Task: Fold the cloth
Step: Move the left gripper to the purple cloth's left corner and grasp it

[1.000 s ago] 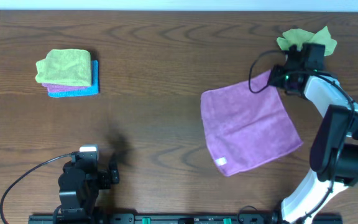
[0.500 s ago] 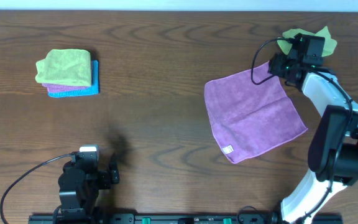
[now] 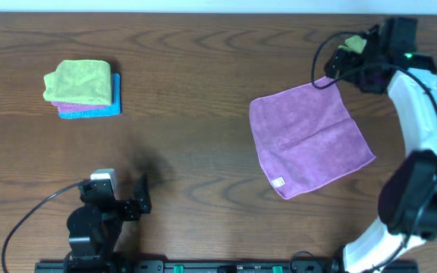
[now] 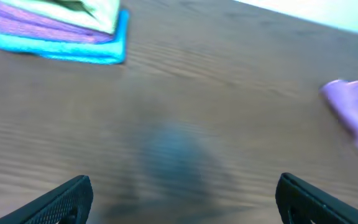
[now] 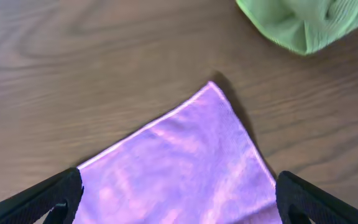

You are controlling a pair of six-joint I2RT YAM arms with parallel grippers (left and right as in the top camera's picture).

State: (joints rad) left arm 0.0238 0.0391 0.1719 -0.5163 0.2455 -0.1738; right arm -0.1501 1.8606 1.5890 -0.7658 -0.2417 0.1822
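Right wrist view is showing the right fingers (image 5: 51, 196) spread wide apart at the bottom corners of the frame, gripping nothing. They are hovering above the far corner of the purple cloth (image 5: 179, 162). That corner is pointing away from the camera toward a crumpled green cloth (image 5: 303, 22), which is lying apart from it on the dark wooden bench (image 5: 73, 56).

Left wrist view is blurred. It is showing the left fingers (image 4: 61, 199) also held apart and empty, low over bare wood. A folded stack of cloths (image 4: 55, 31) is sitting at the upper left, and one edge of the purple cloth is peeking in at the right.

Overhead view is giving what neither wrist camera does: the whole purple cloth, lying flat and fully opened out on the right half of the bench. It is roughly square, so no long axis is standing out. It is sitting turned slightly, with one corner reaching toward the far right, under the right arm's fingers, and the opposite corner pointing toward the near edge. A small white tag (image 3: 278, 182) is showing near that near corner. The right arm is hiding most of the green cloth here. The stack, yellow-green over purple over blue, is resting well apart at the far left, and the left arm is sitting at the near left edge.
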